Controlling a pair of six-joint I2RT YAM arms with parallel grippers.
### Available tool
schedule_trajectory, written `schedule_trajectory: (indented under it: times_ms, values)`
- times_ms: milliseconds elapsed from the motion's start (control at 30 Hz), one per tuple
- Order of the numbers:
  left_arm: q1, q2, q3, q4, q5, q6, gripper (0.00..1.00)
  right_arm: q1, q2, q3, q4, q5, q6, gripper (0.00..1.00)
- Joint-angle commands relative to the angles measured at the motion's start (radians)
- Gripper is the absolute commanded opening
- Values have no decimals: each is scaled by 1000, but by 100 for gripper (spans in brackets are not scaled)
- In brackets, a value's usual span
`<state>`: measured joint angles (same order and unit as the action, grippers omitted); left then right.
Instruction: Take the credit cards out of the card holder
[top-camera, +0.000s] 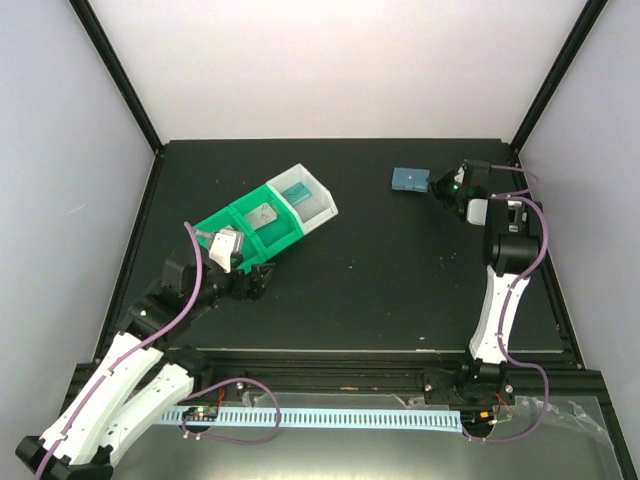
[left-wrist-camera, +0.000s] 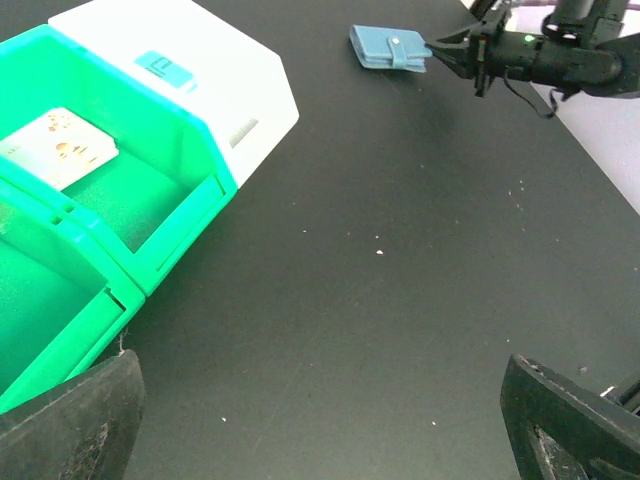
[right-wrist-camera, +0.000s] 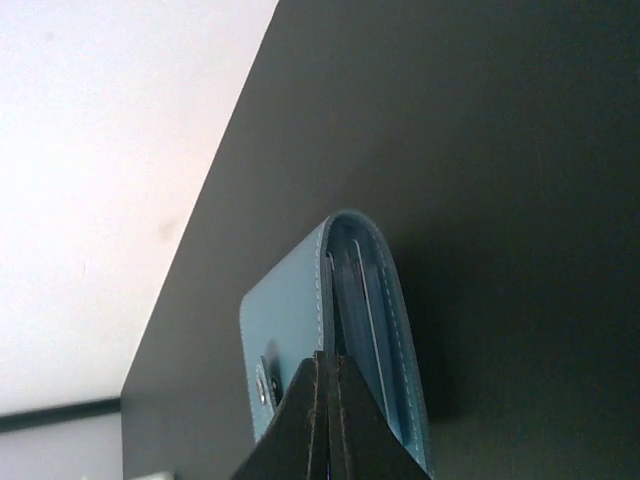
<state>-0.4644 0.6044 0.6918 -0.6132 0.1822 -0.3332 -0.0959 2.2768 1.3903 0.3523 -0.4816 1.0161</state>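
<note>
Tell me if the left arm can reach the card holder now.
Probably not: the left gripper sits by the green tray, far across the table from the card holder, whose edge the shut right gripper occupies.

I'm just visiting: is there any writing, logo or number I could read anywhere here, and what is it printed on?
No text can be read in any view.
pale card in the green tray: small printed marks, too blurred to read.
teal card in the white tray: one darker mark, not legible.
card holder: plain blue with only a snap, no lettering visible.
</note>
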Motion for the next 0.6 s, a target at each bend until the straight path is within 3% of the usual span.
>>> schedule_trajectory:
  times_ms: [0,133,367,567]
  values:
    - [6,-5,7,4,-9,4,99,-1,-146,-153,8,-61,-104,1]
    - [8,-15,5,-2,-27,5,99,9,-265,-325,-37,-83,-193,1]
    - [7,-9,9,-12,7,-13,99,54,-433,-444,-305,-56,-373,1]
    - [7,22,31,-27,84,-46,99,183,-574,-529,-439,-13,-448,1]
